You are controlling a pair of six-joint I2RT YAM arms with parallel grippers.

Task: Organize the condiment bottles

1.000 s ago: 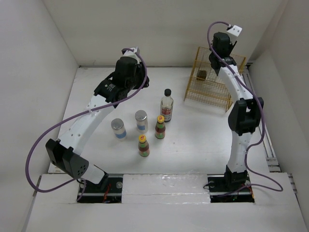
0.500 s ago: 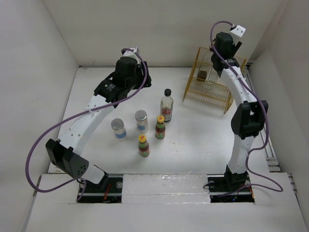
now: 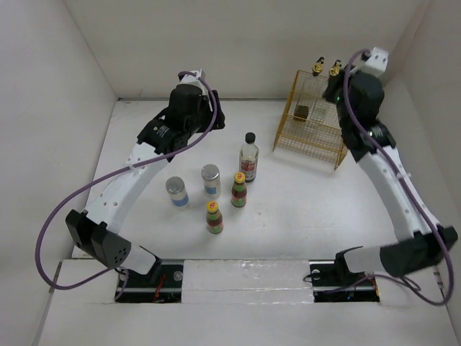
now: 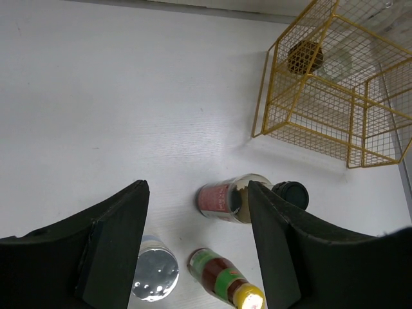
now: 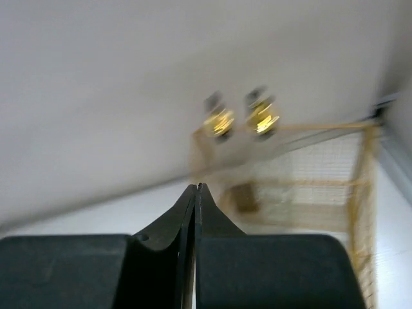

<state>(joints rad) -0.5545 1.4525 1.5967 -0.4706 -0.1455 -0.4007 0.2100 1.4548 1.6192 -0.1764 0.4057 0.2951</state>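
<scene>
The gold-capped bottles stand side by side at the far top edge of the yellow wire basket. The right wrist view is blurred, so I cannot tell if they rest on its upper frame or just behind it. The other five are out on the open worktop, all upright and apart from each other. The black-capped bottle is nearest to the basket, the two yellow-capped bottles are in front of it, and the two silver-lidded jars are to their left. Inside the basket lies a small dark object that I cannot identify.

The right claw is closed completely, finger against finger, with nothing between, and it points toward the gold-capped pair. The left claw is wide apart and empty, hanging above the black-capped bottle and its neighbours.

In my judgement the task is less than half done: two bottles seem placed and five are left to collect.
</scene>
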